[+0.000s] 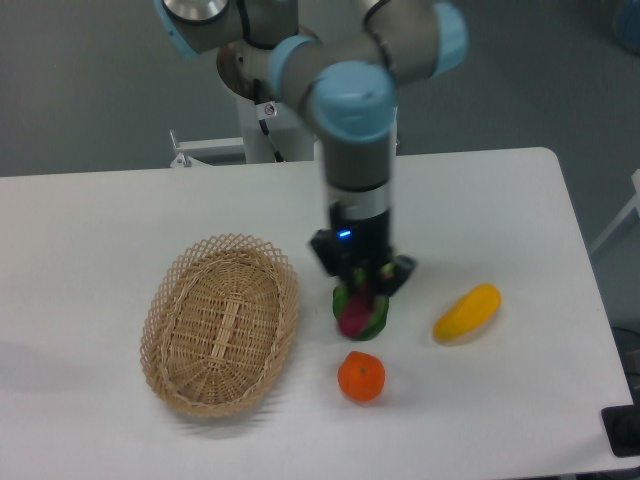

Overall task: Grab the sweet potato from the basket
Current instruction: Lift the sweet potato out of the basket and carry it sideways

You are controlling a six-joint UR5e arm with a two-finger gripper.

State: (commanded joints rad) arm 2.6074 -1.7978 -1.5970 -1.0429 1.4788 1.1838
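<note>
Currently the hand [362, 300] is well above the desk [90, 230], just right of the basket [220, 325], with its fingers closed around the sweet potato [354, 318] — a magenta body with some green showing at its sides. You will note the basket holds nothing visible; the sweet potato is already outside it, well above the desk surface, between the basket and the yellow fruit [466, 312] and just above the orange [361, 377]. It does not touch the desk. Judge the pick as essentially made. The sweet potato is already lifted — keep the grip firm and steer clear of the orange.
</note>
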